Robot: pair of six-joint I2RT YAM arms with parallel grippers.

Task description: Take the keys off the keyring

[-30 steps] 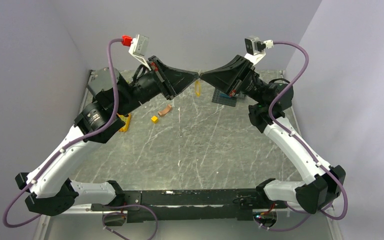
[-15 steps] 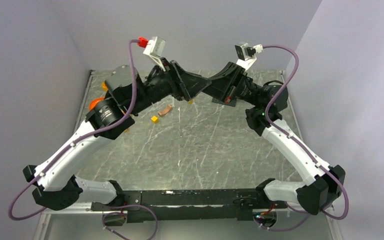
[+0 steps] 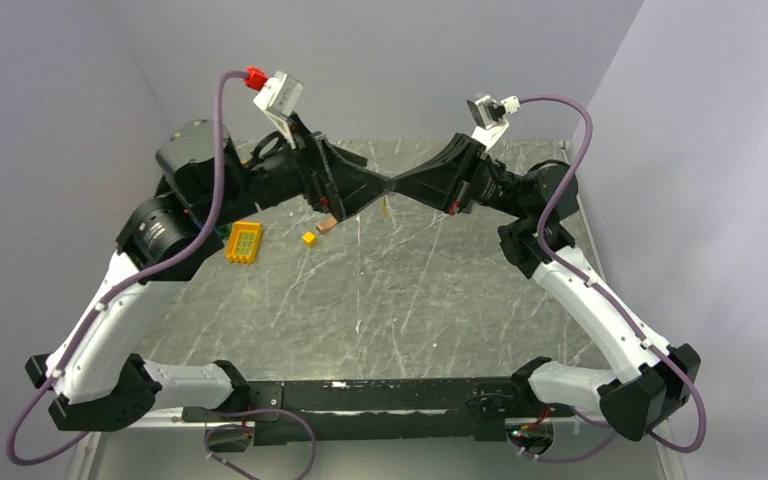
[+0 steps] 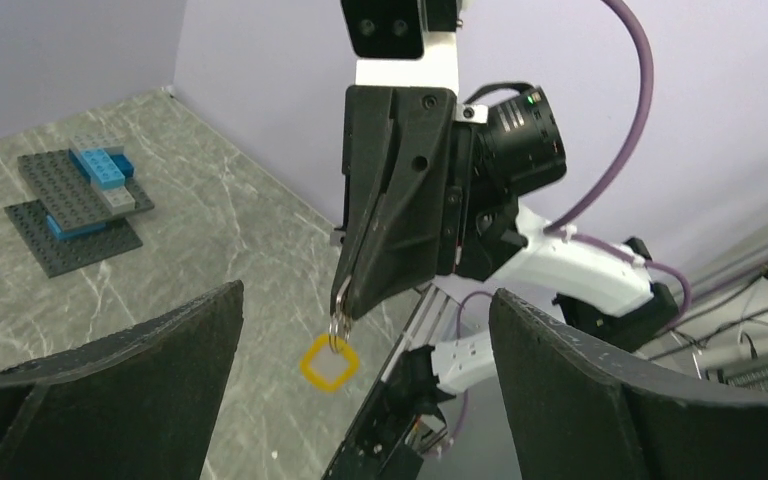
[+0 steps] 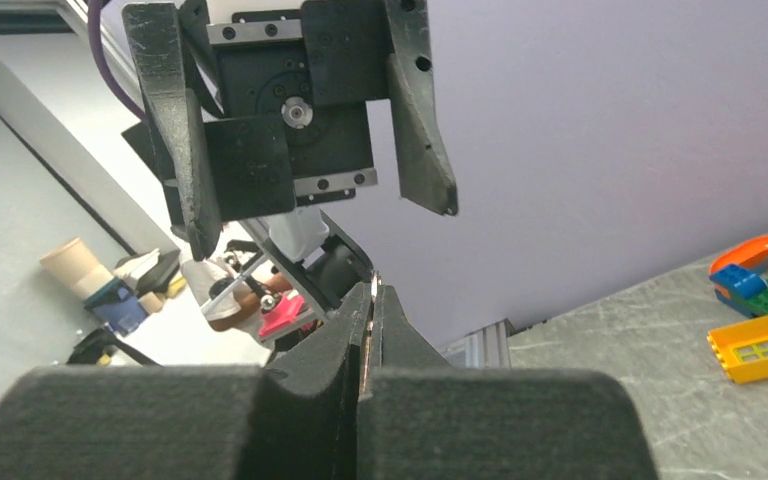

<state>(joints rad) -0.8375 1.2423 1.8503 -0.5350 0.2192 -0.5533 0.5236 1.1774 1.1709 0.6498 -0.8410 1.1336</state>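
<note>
Right pincer (image 4: 345,305) clamped on keyring (image 4: 339,322); yellow keys (image 4: 328,363) dangle just below its tip, above surface (image 3: 410,290), near middle of far edge. Left pincer (image 5: 326,229) gapes wide, facing them, apart.

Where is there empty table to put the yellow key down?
The wide middle of the table, from the small yellow cube down to the arm bases, is bare. The far left is crowded: yellow brick, cube, and a brown piece.
</note>
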